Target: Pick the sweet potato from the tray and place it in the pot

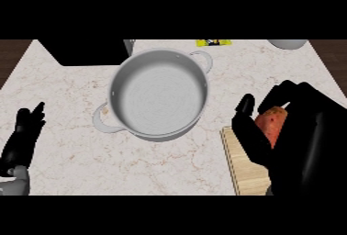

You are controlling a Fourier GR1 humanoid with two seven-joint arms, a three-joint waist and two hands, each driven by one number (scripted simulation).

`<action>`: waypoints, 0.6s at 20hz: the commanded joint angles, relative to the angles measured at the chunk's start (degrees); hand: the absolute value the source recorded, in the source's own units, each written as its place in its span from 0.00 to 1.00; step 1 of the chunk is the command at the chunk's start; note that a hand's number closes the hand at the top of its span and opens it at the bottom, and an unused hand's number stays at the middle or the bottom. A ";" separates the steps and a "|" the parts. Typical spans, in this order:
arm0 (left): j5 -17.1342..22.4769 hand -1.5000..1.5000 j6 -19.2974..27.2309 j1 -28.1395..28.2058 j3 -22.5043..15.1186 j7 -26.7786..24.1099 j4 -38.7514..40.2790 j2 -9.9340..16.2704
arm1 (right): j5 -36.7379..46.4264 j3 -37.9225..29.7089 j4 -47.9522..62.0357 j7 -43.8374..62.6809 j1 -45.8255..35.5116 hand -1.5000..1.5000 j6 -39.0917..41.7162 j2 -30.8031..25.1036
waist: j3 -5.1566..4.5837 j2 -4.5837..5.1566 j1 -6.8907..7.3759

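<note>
Right hand (298,133): at the view's right, above the tray's far end, fingers and thumb curled round the sweet potato, hiding most of it.
Sweet potato (272,124): orange-red, held in the right hand's grasp over the tray, only a strip showing between thumb and fingers (lifted clear or touching the wood, impossible to tell); well apart from the pot, not in it.
Tray (245,170): pale wood, at the lower right of the counter, long side running away from the view's lower edge, largely covered by the right hand and forearm.
Pot (159,94): grey metal, round, with two side handles, one toward the upper right and one toward the lower left; stands at the middle of the counter, left of the tray, nothing inside.
Left hand (24,133): at the view's left edge, resting, fingers straight and pointing up, holding nothing, well apart from the pot.
Counter (68,92): light marble with brown veins.
Black block (88,50): at the counter's far left, just behind the pot.
Yellow item (213,42): small, at the far edge, beyond the pot's upper handle (too small to identify).
Grey round thing (288,43): cut off at the upper right corner.
</note>
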 commanded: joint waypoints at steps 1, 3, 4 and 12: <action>-0.44 0.50 0.39 -2.37 -1.50 1.26 0.00 -1.45 | 3.37 7.51 1.15 14.20 -10.46 1.00 10.95 3.14 | 0.20 1.00 2.31; -0.08 0.50 -1.02 -0.96 -1.98 -0.10 -1.34 -0.95 | 0.22 7.45 3.21 18.28 -13.30 1.00 11.64 3.20 | 0.27 1.13 3.66; -0.71 0.50 -0.24 -3.55 -2.40 1.20 -0.38 -1.38 | -1.32 5.92 5.41 18.29 -16.21 1.00 12.34 3.21 | 0.30 1.47 3.26; -0.29 0.50 -1.88 -5.86 -2.43 1.48 -0.49 -0.14 | -12.16 -0.52 19.11 23.75 -24.23 1.00 7.24 3.26 | 0.44 2.01 5.51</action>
